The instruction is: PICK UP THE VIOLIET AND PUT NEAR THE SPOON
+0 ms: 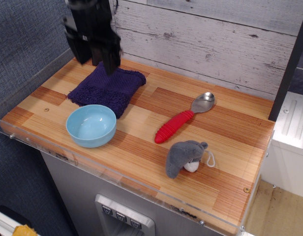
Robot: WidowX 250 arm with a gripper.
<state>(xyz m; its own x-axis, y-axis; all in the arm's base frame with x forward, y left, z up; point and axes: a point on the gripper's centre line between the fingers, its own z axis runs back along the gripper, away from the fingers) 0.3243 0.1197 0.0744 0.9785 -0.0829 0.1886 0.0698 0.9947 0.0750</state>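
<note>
Black gripper [96, 61] up at the back-left, blurry, hanging over the far edge of the violet towel [107, 87]. Two fingers spread apart with a gap between them, nothing held. Hard to tell from this angle whether the tips actually touch the cloth or just float above it.

Towel lying flat on the wooden table [230, 147], back-left part, folded roughly square, a bit rumpled along the near side. Light blue bowl [91, 125] just in front of it, rim close to or touching the towel's near edge, empty inside.

Spoon [185, 118] well apart to the right, lying diagonally, shiny metal bowl pointing toward the back wall, fat ribbed red handle pointing toward the front. Grey plush toy [185, 157] near the handle end, closer to the front edge, small white cord loop sticking out on its right side.

Open wood between towel and spoon. Dark post [96, 19] standing right behind the gripper.
</note>
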